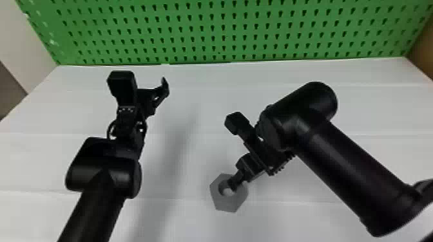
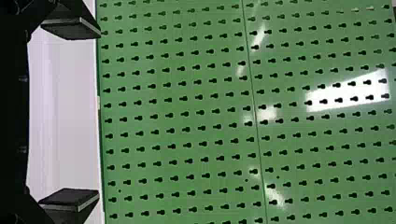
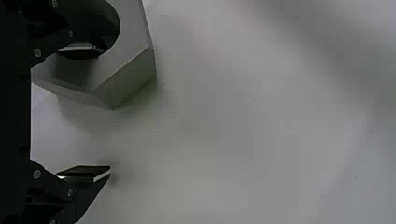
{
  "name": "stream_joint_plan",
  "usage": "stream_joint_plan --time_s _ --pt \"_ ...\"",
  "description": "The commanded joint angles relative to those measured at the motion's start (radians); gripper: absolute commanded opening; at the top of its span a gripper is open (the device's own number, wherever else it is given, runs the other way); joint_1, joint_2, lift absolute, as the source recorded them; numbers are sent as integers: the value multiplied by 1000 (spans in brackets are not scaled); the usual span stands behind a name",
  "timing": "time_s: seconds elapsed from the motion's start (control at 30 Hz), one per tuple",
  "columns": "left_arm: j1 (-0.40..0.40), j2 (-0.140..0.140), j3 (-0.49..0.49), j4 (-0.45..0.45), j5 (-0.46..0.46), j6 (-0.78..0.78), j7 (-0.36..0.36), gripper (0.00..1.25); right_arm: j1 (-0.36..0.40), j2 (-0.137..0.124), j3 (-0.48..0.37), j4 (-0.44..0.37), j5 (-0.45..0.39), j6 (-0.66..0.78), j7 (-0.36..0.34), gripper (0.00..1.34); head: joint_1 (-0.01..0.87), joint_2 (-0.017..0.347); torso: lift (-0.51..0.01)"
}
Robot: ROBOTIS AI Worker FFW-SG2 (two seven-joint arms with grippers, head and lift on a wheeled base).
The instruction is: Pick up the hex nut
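Hex nut (image 1: 229,204) is seen lying on the table (image 1: 290,209), right claw (image 3: 103,110) spread, one finger in the bore, the other clear of the outer face, nothing clamped; left claw (image 2: 99,113) is parted and empty, aimed at the pegboard (image 2: 187,100). If closed off-square, the nut could be skidded or twisted by first contact on one side, and a shallow bite could let it be dropped on lift

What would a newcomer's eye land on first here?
Probably the green perforated panel behind the white table. Then the gray hex nut nearer the front, with one finger of the open right hand at its hole. The left hand is open, farther back and to the left.
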Motion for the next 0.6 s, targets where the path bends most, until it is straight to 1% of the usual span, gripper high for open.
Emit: stream_joint_plan --time_s 0.0,0.5,0.57 --pt "2 0 2 0 0 -2 0 1161 0 4 3 2 19 -2 0 270 785 149 -83" --pt "5 0 2 0 2 -5 0 1161 -2 4 8 2 23 -17 0 270 785 149 -83" --pt "5 0 1 0 2 -5 0 1161 -2 4 8 2 22 -19 9 270 785 149 -83"
